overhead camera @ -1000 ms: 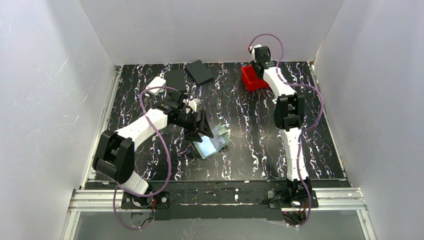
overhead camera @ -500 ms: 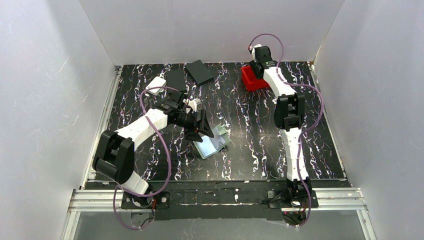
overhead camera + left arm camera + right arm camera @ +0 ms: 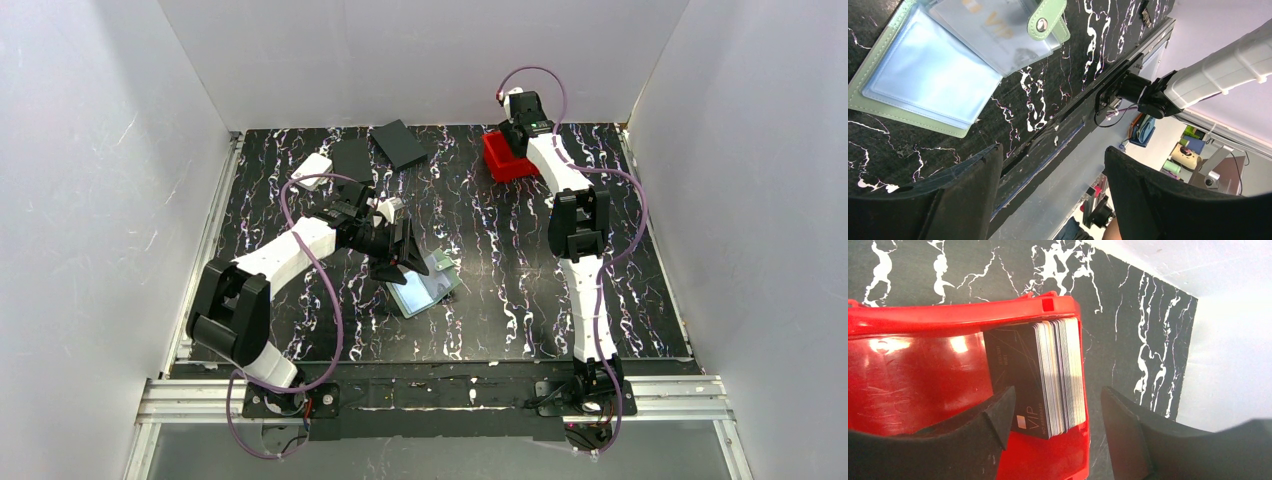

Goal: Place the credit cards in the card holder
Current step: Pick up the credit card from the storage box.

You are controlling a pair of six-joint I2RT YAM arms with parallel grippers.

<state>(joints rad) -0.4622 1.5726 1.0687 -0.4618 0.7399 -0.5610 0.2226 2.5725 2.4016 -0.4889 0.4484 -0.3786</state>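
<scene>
The right gripper (image 3: 1056,396) stands wide open with nothing held. Its two fingers straddle a stack of cards (image 3: 1048,372), one finger over the dark front card, the other outside the bin (image 3: 923,320) wall. The cards stand on edge, packed together against one end of the red bin, which sits at the far right of the table (image 3: 500,250). The right arm reaches out long from its base to get there. The left gripper (image 3: 1048,160) is also spread wide and empty, its fingers over the table just beside the holder (image 3: 923,80), near the table's middle. They do not touch the surface. The holder lies unfolded with its clear pockets up and its snap strap (image 3: 1045,20) lying over one pocket; that pocket seems to have a card in it already, the other looks empty. The step in hand looks like fetching one more card from the bin. The next move calls for the right fingers to come down and close on a single card, not the whole pack. That will be hard with the cards pressed so tight. Then the card has to cross to the holder, where the left gripper is placed to steady or lift a pocket.
</scene>
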